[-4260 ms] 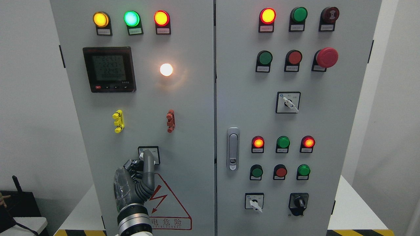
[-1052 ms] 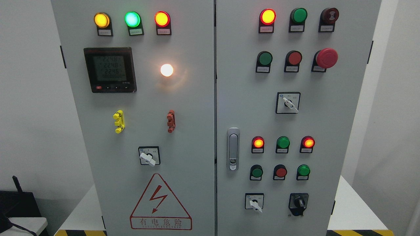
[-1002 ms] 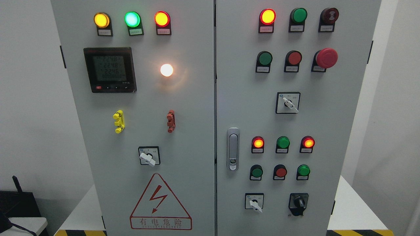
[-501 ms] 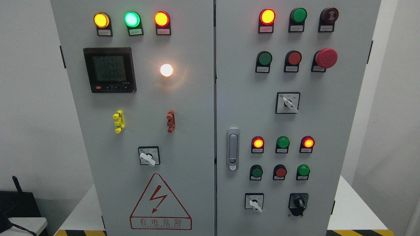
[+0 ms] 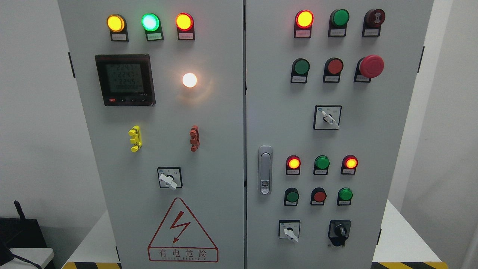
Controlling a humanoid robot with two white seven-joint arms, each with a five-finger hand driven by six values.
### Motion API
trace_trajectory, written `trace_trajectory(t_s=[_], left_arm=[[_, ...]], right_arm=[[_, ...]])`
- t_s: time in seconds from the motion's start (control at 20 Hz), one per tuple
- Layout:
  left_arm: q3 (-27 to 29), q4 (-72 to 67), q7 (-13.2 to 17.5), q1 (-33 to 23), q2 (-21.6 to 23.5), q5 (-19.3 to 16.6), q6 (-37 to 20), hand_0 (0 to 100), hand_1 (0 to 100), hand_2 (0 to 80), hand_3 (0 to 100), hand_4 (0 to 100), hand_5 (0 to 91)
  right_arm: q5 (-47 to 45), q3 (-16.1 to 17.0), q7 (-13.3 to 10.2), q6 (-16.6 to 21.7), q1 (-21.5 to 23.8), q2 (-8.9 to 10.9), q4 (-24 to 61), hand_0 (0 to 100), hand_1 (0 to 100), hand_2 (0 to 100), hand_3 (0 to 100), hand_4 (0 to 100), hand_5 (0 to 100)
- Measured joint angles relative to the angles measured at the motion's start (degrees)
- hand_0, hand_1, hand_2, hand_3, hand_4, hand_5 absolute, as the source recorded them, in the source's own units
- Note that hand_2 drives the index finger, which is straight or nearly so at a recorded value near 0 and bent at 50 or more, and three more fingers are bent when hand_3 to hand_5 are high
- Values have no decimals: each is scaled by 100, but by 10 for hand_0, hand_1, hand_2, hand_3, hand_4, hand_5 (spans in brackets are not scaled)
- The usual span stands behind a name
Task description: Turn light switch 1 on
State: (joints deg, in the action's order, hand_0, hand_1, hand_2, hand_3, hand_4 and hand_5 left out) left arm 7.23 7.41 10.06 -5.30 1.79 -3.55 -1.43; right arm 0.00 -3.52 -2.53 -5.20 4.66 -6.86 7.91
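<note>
On the left door of the grey cabinet, a rotary light switch (image 5: 169,178) with a white handle sits in a black-framed square; its handle points down to the right. Above it a round white lamp (image 5: 189,80) glows brightly. Neither of my hands nor any arm shows in the head view.
A black meter (image 5: 124,79) and three lit pilot lamps (image 5: 150,22) sit on the left door, with yellow (image 5: 134,138) and red (image 5: 194,138) clips. The right door carries a red emergency button (image 5: 371,66), more lamps, selector switches (image 5: 327,117) and a latch handle (image 5: 264,170).
About four seconds ago my left hand was at the rotary switch; it has since dropped out of view. Over the last second nothing on the panel has changed.
</note>
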Motion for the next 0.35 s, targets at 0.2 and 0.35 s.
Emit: trace_trajectory(t_s=[0.2, 0.35], left_arm=[[-324, -224, -10, 81, -54, 9, 57, 413, 59, 0, 0, 0, 0], [-487, -348, -10, 115, -84, 31, 68, 414, 53, 0, 0, 0, 0]], right_arm=[[0, 0, 0, 0, 0, 0, 0, 120, 389, 0, 0, 0, 0], [0, 0, 0, 0, 0, 0, 0, 120, 389, 0, 0, 0, 0]])
